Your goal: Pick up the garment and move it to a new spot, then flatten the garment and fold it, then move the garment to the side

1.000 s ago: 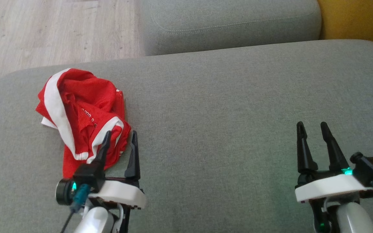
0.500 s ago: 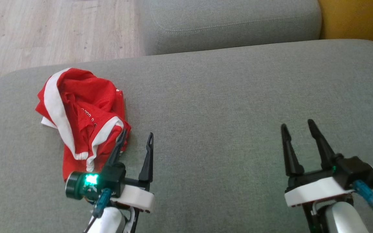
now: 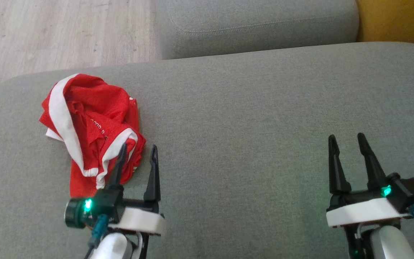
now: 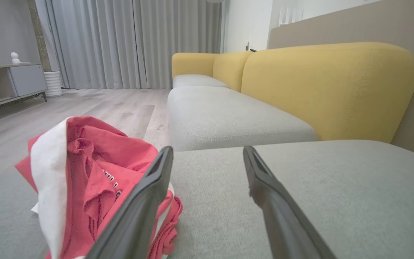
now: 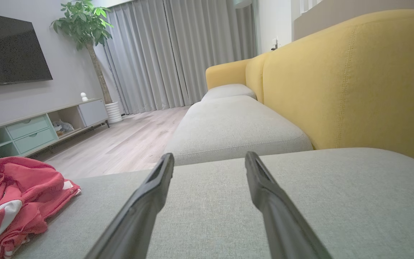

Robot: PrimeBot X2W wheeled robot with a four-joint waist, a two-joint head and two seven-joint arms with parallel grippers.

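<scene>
Your head camera looks steeply down on the grey seat cushion (image 3: 250,108) from above its near edge. It takes in the far edge, the next cushion (image 3: 257,25) and a strip of floor (image 3: 49,32) past the far-left corner. Your left wrist camera sits low, just above the seat cushion, and faces level across it toward the curtains (image 4: 135,43). It is very near the garment (image 4: 92,172) on its left. Your right wrist camera faces the same way from further right, with the garment well off at its left edge. All three views share the seat cushion's far edge, the next cushion and the garment.
</scene>
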